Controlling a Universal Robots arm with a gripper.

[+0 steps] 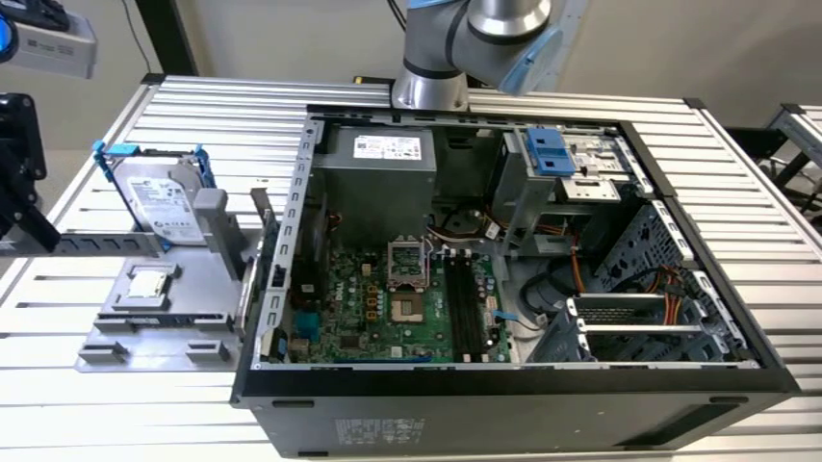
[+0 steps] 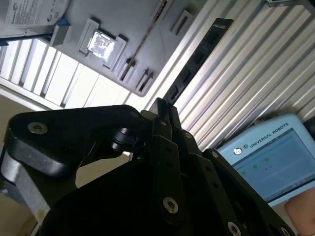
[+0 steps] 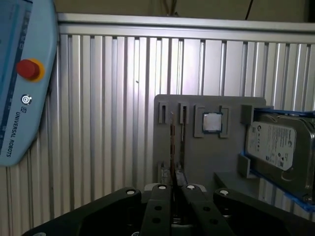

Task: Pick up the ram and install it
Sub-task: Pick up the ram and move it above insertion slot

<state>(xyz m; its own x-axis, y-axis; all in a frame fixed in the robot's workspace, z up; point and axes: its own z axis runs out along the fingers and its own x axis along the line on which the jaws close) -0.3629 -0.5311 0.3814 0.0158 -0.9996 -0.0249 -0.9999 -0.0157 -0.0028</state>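
The gripper (image 2: 164,109) is closed narrow on one end of the ram (image 2: 198,58), which hangs above the tray (image 1: 199,289), to the exterior view's left of the case (image 1: 514,414) and well apart from the slots (image 1: 464,306). For this carry I judge it best to hold the stick level and clear of the drive (image 1: 165,197) (gripped at one end, it may swing). I count two rams, one drive, one chip (image 1: 148,284); the slots I cannot count.
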